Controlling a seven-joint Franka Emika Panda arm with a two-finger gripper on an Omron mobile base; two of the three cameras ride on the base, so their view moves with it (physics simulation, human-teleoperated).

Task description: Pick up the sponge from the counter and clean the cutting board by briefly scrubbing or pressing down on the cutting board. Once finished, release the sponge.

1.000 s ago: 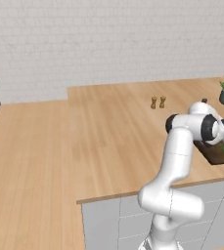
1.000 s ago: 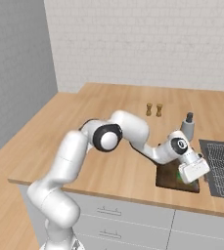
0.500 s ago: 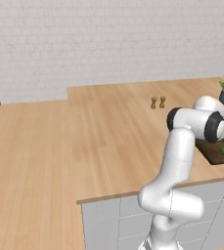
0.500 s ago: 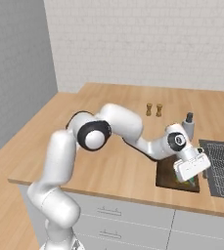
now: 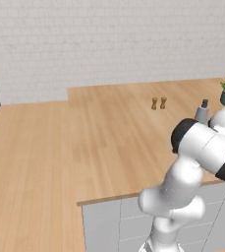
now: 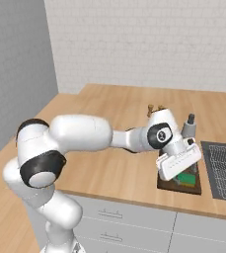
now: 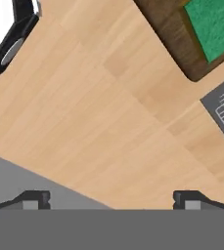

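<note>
While I am looking down along the hand, the pincer (image 7: 111, 197) is hanging released over bare worktop (image 7: 99, 112), fingertips (image 7: 35, 197) well apart, nothing between them. Sponge (image 7: 212, 24): lying flat on the cutting board (image 7: 169, 27), free of the pincer. Board: sitting near the worktop's front edge, beside the wire rack (image 6: 225, 168). Behind it I am seeing a grey bottle (image 6: 188, 126).

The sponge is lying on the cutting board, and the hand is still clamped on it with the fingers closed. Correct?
Not quite. The sponge is lying on the cutting board, but the hand is not clamped on it: the hand view shows the fingers spread wide with only bare counter between them, and the sponge off to one side.
</note>
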